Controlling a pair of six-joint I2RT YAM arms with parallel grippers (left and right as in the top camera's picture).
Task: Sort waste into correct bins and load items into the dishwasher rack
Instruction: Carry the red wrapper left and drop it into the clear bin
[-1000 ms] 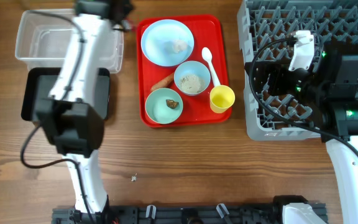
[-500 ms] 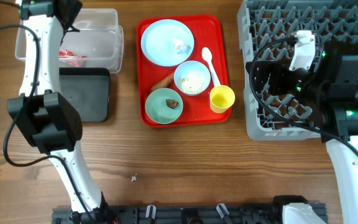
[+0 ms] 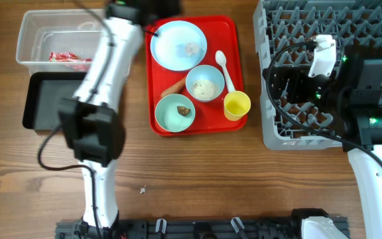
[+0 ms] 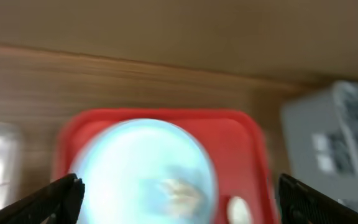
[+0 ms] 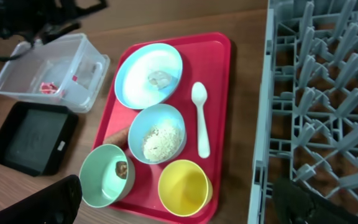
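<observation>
Our left gripper (image 4: 179,193) has swung from the clear tub (image 3: 32,26), where the red-and-white wrapper (image 3: 70,58) now lies, to above the pale-blue plate (image 3: 178,43), fingers spread wide, holding nothing. Our right gripper (image 5: 179,199) gapes wide over the rack (image 3: 290,20).

The crumpled red-and-white wrapper (image 3: 70,58) is lying in the clear tub (image 3: 28,40), with the black tray (image 3: 45,99) just beside it. On the red tray (image 3: 227,33), the blue plate (image 3: 171,36) is lying flat (a white bit on it). The light-blue bowl (image 3: 188,81) is holding rice crumbs (image 3: 205,87), and the teal bowl (image 3: 166,116) a brown lump (image 3: 185,111). The carrot piece (image 3: 173,87) is lying beside both bowls. The yellow cup (image 3: 237,105) is standing upright near the white spoon (image 3: 223,66). The grey rack (image 3: 290,26) is sitting on the right.
</observation>
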